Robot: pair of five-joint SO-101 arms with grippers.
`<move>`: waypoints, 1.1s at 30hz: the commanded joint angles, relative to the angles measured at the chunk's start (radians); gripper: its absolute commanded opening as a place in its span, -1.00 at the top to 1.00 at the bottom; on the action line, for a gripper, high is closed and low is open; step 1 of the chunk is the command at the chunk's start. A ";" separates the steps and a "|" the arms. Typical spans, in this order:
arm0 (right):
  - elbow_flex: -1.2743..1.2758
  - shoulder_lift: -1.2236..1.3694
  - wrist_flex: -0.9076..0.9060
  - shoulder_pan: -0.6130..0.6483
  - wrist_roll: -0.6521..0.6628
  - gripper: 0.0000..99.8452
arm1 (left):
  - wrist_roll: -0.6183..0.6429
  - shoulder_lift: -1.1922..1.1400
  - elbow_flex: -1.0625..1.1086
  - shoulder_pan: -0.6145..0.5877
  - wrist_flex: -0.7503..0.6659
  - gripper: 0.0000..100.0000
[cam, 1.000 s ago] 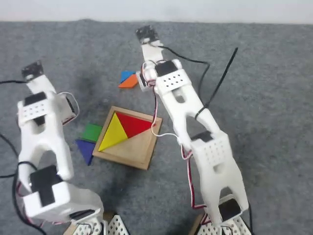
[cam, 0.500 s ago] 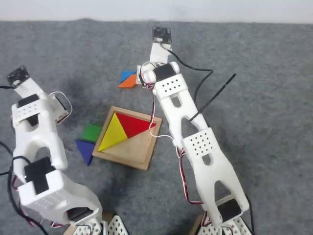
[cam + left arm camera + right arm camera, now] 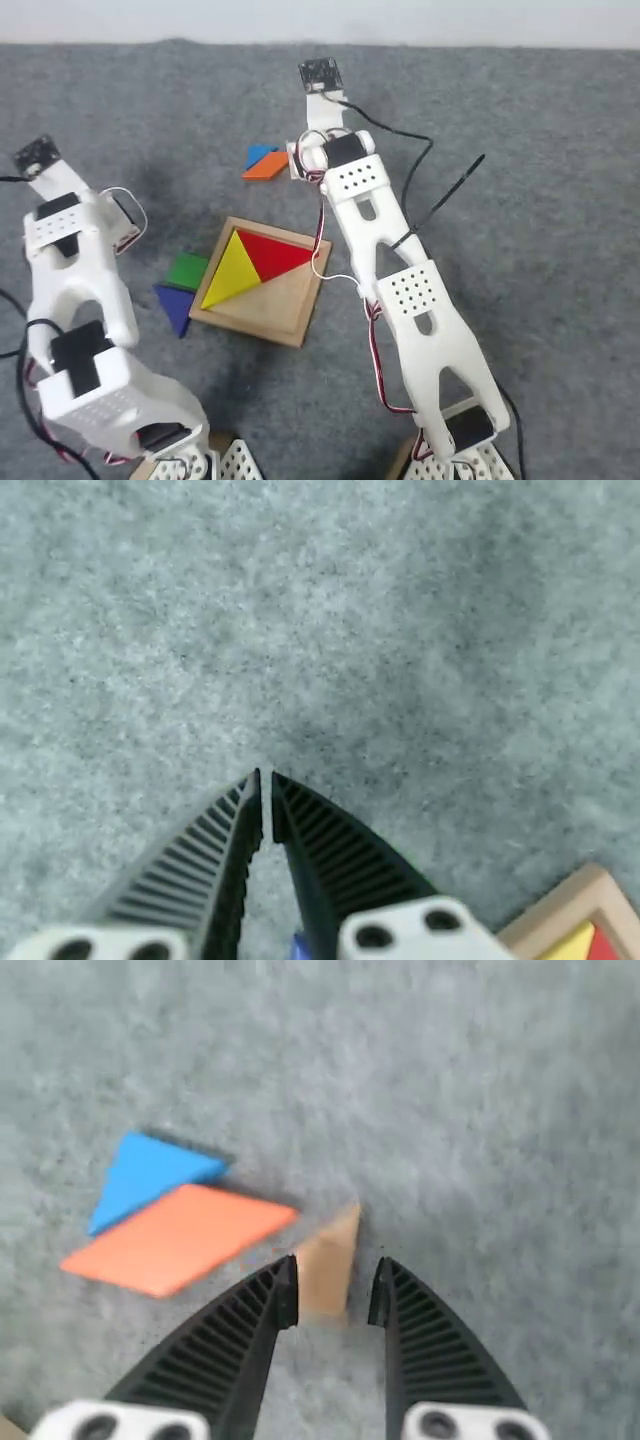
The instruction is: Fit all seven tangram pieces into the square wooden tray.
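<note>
Left arm (image 3: 75, 270) folded back, left pincer (image 3: 265, 777) closed; right arm (image 3: 378, 215) stretched forward, right pincer (image 3: 333, 1280) parted.

I find no word, number, label or sign that I can read here (not on the wooden tray (image 3: 265, 300), nor on the grey worktop (image 3: 540, 150) under it).
</note>
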State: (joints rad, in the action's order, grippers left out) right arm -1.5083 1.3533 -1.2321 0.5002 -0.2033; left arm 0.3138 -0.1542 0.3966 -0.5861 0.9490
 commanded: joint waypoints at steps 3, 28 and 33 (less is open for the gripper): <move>-0.034 -0.028 0.168 -0.013 0.106 0.73 | 0.008 0.003 -0.044 0.012 0.015 0.98; -0.109 -0.110 -0.189 0.013 0.445 0.99 | 0.006 0.002 -0.044 0.014 0.017 0.98; -0.161 -0.081 0.189 0.059 0.437 0.99 | 0.006 0.008 -0.044 0.008 0.017 0.98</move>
State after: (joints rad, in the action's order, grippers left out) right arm -1.6126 1.3487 -1.2873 0.5171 0.2248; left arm 0.3138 -0.1573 0.3966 -0.5831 0.9536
